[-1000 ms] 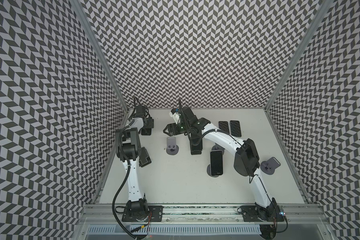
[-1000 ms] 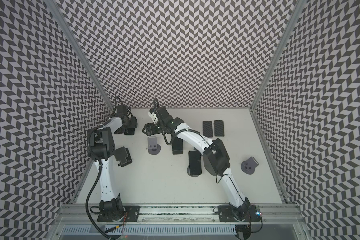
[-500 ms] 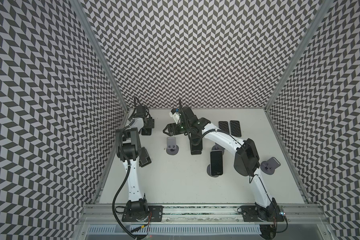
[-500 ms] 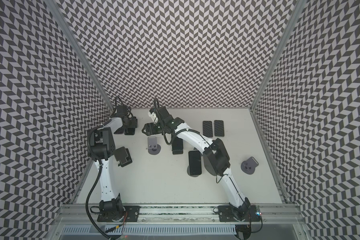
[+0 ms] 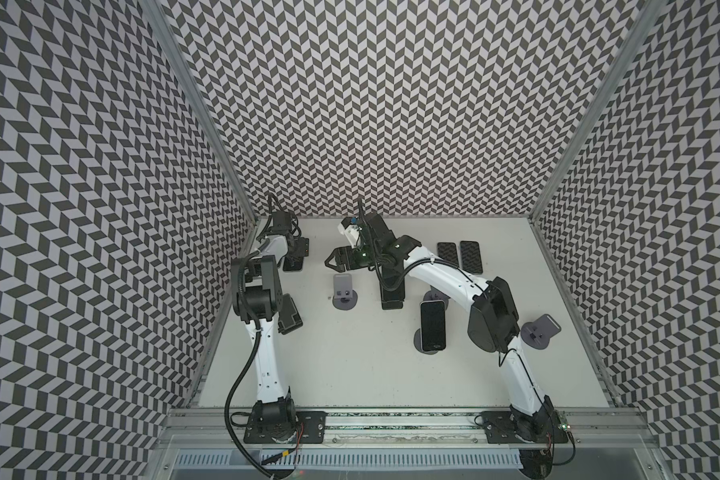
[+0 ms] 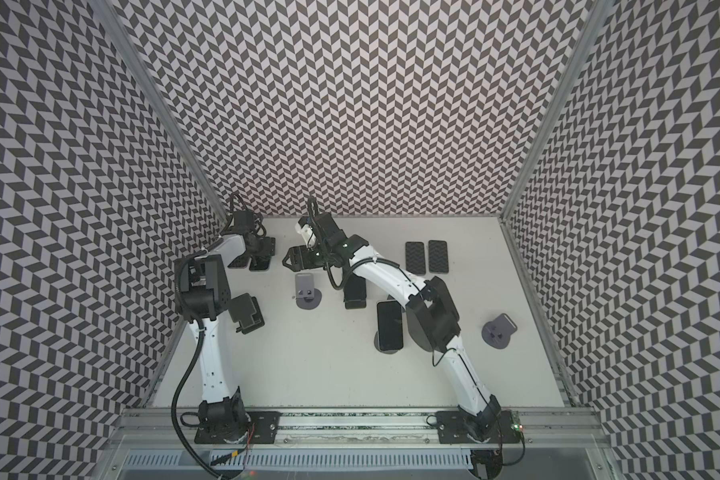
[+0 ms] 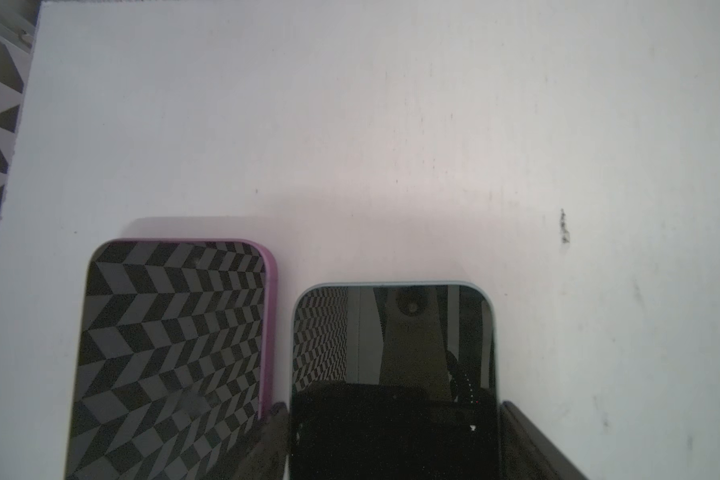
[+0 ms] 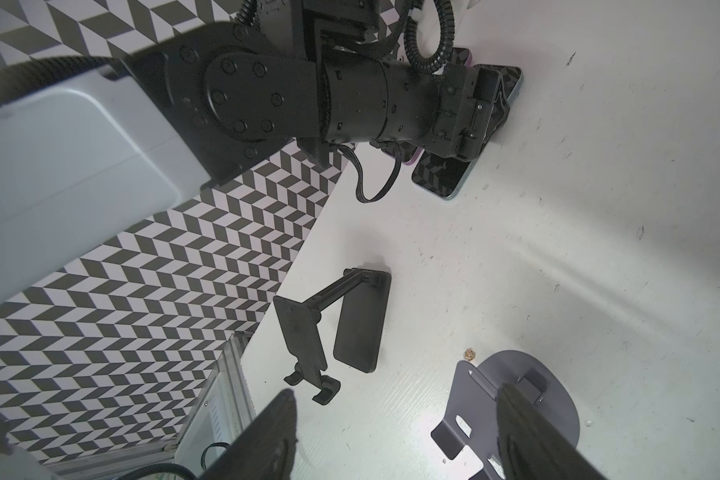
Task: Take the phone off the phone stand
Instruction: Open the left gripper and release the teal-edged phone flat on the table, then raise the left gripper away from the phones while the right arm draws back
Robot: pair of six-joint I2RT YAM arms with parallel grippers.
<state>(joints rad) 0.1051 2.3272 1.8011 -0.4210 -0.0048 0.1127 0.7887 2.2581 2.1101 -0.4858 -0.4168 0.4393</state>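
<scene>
1. I see the table point(image 7: 391, 124) as matt white board, scuffed and flecked with dark marks.
2. The pink phone point(image 7: 171, 353) has a glossy glass face that mirrors the chevrons. Its rim looks like soft matt plastic.
3. The blue phone point(image 7: 391, 332) is just as glossy, with a smooth pale rim.
4. The grey stand point(image 8: 512, 365) looks like bent sheet metal with a satin finish.
5. The black stand point(image 8: 304, 332) looks like matt plastic.
6. On the left arm point(image 8: 59, 166) I read a smooth white plastic shell and matt black joints.
7. The rail point(image 5: 391, 415) is bare brushed metal.
</scene>
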